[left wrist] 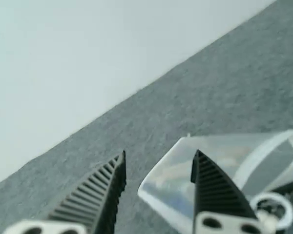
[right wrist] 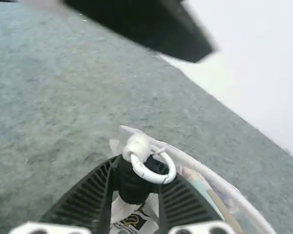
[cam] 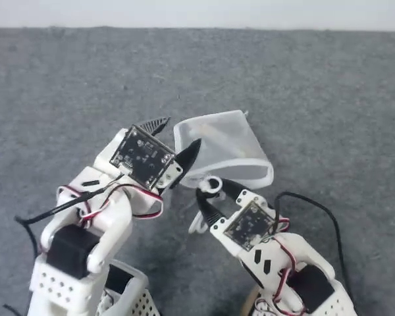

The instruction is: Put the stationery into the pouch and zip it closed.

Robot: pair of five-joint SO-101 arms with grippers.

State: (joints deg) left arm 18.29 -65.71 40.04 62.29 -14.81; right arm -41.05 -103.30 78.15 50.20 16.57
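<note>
Table [cam: 329, 85]: grey, felt-like surface across the whole high view; the pouch is held up off it.
Pouch [cam: 227, 145]: white mesh, hanging from the right gripper at the centre of the high view. Its thick zipper edge faces the two arms, probably so that both can reach it.
Left gripper [cam: 184, 130]: left of centre, jaws about half open and holding nothing. It straddles the pouch's left corner, with one finger over the mesh and the other over bare table. I judge it is placed to clamp that corner and brace the pouch against the zip's drag.
Right gripper [cam: 209, 187]: just below the pouch, clamped on the zipper pull, set to draw it along.
Zipper pull [right wrist: 149, 163]: white tab with a ring, pinched between the right gripper's fingers.
Stationery [right wrist: 205, 187]: pale shapes show through the mesh, apparently already inside.
</note>
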